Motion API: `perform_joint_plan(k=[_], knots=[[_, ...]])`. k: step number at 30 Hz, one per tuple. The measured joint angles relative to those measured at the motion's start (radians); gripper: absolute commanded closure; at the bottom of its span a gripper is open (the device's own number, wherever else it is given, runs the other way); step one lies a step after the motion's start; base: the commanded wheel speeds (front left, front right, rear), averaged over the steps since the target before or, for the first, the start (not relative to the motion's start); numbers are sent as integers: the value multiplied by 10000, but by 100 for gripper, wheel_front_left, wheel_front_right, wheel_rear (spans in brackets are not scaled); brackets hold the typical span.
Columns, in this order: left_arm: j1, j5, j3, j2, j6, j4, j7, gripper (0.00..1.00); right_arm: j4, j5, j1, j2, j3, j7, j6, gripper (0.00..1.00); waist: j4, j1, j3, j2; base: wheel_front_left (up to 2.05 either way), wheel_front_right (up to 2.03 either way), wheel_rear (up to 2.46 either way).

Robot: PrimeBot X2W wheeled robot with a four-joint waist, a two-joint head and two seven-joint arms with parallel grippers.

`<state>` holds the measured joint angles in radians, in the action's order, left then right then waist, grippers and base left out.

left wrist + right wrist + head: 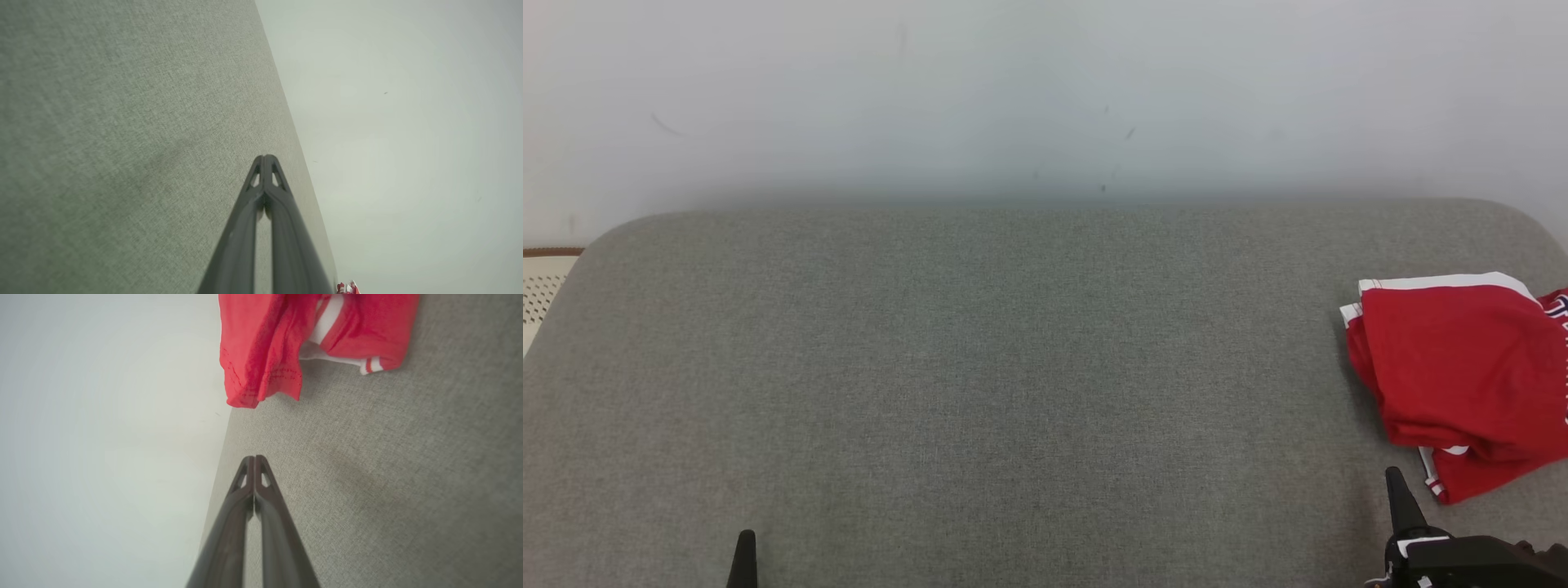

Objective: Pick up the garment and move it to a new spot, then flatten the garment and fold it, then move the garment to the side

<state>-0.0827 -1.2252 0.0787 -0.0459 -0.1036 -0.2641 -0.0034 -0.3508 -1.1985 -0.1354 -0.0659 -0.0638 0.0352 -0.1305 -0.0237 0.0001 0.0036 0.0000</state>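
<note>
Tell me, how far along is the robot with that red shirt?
Seemingly done: the red shirt lies loosely folded at the right edge of the grey cushion, off to the side. In hand: nothing; both arms' jaws are shut, empty and clear of the cloth. Left: maybe tidying, since a striped cuff sticks out. The bundle is rumpled, though, so I cannot rule out that work has yet to start.

The head camera looks down across the grey cushion (1013, 367); each wrist camera sits low, sighting along its closed jaws. All three share the red garment (1462, 367) just beyond the right gripper (1394, 478)
</note>
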Motion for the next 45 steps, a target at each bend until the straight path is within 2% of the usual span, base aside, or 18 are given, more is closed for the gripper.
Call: perform_joint_plan(k=[45], knots=[[-231,-3494,316,-25,-232,121,838,100,506,-3680,-179,128,-516,970,0,100,213,-2,-11,0,0,0,0]])
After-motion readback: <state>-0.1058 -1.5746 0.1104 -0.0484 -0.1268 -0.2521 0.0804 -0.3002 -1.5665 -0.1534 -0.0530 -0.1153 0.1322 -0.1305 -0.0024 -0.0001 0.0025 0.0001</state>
